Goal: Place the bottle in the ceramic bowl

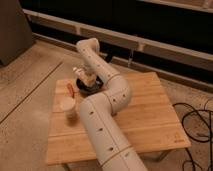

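A dark ceramic bowl (89, 86) sits on the wooden table (145, 110) near its far left part. My gripper (85, 74) hangs right over the bowl at the end of the white arm (107, 100). A pale bottle (89, 78) shows at the gripper, upright, above or in the bowl. Whether it touches the bowl I cannot tell.
A small red object (70, 88) lies left of the bowl. A pale cup (68, 106) stands at the table's left edge. Black cables (197, 125) lie on the floor to the right. A dark wall with rails runs behind the table.
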You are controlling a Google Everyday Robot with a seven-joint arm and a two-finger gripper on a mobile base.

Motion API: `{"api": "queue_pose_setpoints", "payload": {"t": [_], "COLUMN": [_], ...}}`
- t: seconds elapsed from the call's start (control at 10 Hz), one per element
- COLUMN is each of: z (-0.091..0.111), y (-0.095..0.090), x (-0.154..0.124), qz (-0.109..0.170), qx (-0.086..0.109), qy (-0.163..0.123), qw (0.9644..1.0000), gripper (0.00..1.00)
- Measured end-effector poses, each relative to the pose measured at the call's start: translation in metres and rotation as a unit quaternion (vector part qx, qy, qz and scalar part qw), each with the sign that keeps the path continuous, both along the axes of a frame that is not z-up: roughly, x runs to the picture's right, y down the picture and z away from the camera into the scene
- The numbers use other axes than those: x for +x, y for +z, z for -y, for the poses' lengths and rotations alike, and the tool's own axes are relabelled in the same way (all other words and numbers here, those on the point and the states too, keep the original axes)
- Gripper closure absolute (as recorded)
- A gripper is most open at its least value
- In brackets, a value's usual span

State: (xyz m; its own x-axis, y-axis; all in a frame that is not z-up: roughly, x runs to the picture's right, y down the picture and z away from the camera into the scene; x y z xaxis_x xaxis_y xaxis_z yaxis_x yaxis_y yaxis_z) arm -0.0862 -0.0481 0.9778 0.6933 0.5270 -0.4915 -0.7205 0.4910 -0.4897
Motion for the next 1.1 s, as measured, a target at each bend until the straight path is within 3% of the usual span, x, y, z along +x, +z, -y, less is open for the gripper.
{"api": "queue_pose_setpoints", "payload": {"t": [0.1,0.3,1.1], "z": [-0.002,-0.0056,-0.0099], "y": [0.0004,0.0012,0.0021], "x": [0.0006,0.0017,0.0028], "qz": [-0.003,-0.007,-0.013], "qx": [-0.003,-0.007,-0.012], "qy": [0.0,-0.001,-0.004], "qw": [1.0,1.0,0.9998], "gripper": [0.54,0.37,0.36]}}
